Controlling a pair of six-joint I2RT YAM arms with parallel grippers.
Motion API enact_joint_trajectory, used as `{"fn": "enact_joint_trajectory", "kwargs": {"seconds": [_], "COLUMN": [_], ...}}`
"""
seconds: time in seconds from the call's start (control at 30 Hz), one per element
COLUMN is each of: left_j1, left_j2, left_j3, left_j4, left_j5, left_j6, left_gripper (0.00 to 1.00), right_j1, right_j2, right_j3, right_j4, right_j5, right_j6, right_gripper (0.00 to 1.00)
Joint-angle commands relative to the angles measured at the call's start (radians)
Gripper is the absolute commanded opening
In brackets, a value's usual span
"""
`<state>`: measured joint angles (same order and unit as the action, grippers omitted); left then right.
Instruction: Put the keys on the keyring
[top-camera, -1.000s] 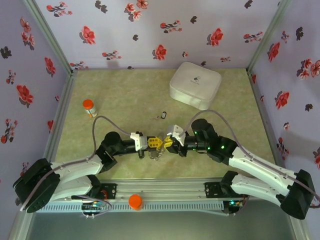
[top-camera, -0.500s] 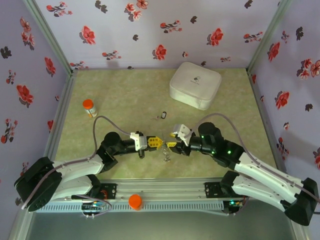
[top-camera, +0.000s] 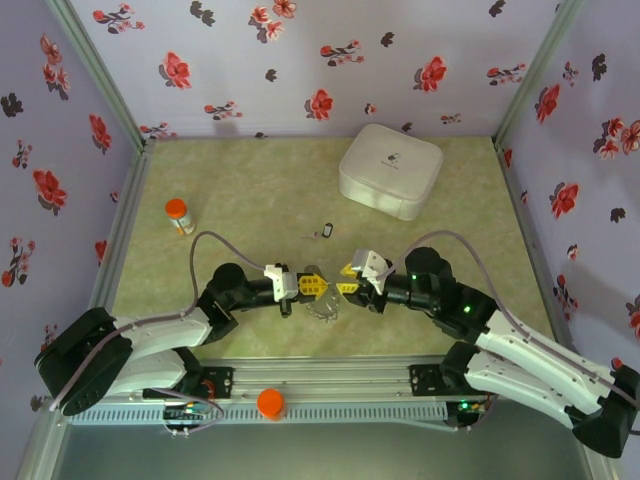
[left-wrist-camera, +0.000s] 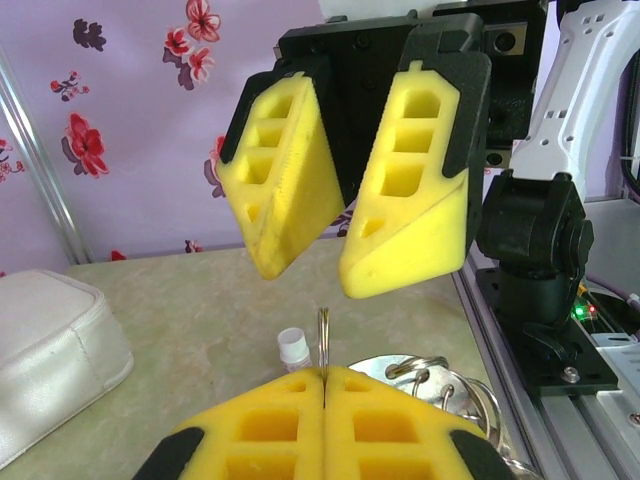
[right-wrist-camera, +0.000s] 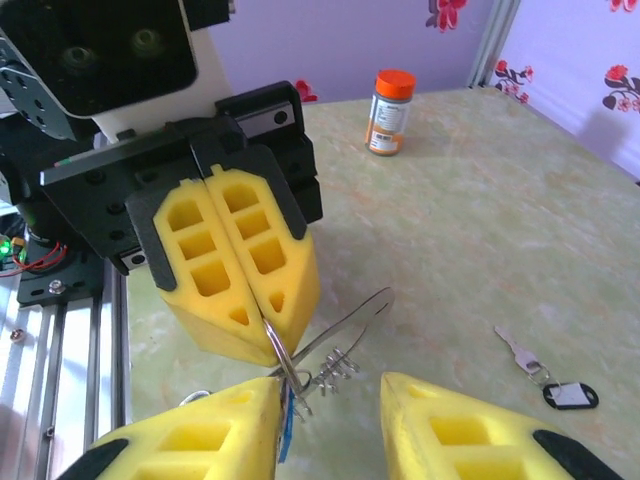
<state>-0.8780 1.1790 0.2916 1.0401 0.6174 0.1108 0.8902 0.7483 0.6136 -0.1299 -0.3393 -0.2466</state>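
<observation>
Two tools, each with a pair of ribbed yellow foam fingers, meet tip to tip near the front of the mottled green desk (top-camera: 250, 190). The left tool (right-wrist-camera: 262, 320) is pressed together on the thin metal wire of the one keyring (top-camera: 322, 306), and the right tool (left-wrist-camera: 312, 278) stands spread just beside it. Farther out are one black-headed key (right-wrist-camera: 570, 394) lying flat, one orange-capped bottle (right-wrist-camera: 388, 98) upright, and one rounded white box (top-camera: 391, 170) at the back.

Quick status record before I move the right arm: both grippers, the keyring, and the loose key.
left gripper: shut on the keyring, with the thin wire pinched at its tips
right gripper: open, facing the left gripper, nothing clamped
black-and-silver key: lying on the table, apart from both grippers
task state: that key is not yet on the keyring
</observation>
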Motion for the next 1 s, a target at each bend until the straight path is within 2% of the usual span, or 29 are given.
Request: {"fn": "enact_joint_trajectory", "kwargs": {"seconds": [0.0,0.17,0.47,0.5,0.53,0.57,0.67,0.73,0.87,0.93,0.97], "left_j1": [-0.006,-0.006,-0.005,-0.006,-0.006,-0.005,-0.006,-0.006,-0.005,-0.006,-0.006], "left_j2": [-0.004,-0.006,-0.014,-0.019,-0.027,-0.038,-0.08,-0.106,-0.13,-0.134,-0.136], "left_j3": [0.02,0.02,0.019,0.02,0.024,0.03,0.065,0.085,0.114,0.111,0.104], "left_j4": [0.067,0.068,0.053,0.035,0.007,-0.035,-0.21,-0.308,-0.435,-0.438,-0.421], "left_j5": [0.01,0.016,0.005,-0.006,-0.011,-0.014,-0.016,-0.025,-0.039,-0.036,-0.033], "left_j6": [0.017,0.012,0.012,0.017,0.027,0.038,0.102,0.141,0.181,0.178,0.167], "left_gripper": [0.0,0.0,0.0,0.02,0.12,0.16,0.18,0.16,0.0,0.0,0.0], "right_j1": [0.007,0.007,0.007,0.007,0.008,0.008,0.011,0.019,0.04,0.046,0.046], "right_j2": [0.017,0.051,0.111,0.117,0.121,0.124,0.142,0.165,0.197,0.205,0.203], "right_j3": [0.0,0.013,0.069,0.074,0.08,0.085,0.113,0.14,0.184,0.194,0.193], "right_j4": [0.037,0.032,-0.014,-0.023,-0.031,-0.039,-0.09,-0.145,-0.213,-0.214,-0.209], "right_j5": [-0.042,-0.074,-0.123,-0.127,-0.131,-0.132,-0.129,-0.123,-0.1,-0.089,-0.078], "right_j6": [-0.004,-0.012,-0.066,-0.074,-0.078,-0.082,-0.1,-0.121,-0.148,-0.147,-0.138], "right_gripper": [0.3,0.27,0.02,0.0,0.0,0.0,0.0,0.0,0.0,0.0,0.05]}}
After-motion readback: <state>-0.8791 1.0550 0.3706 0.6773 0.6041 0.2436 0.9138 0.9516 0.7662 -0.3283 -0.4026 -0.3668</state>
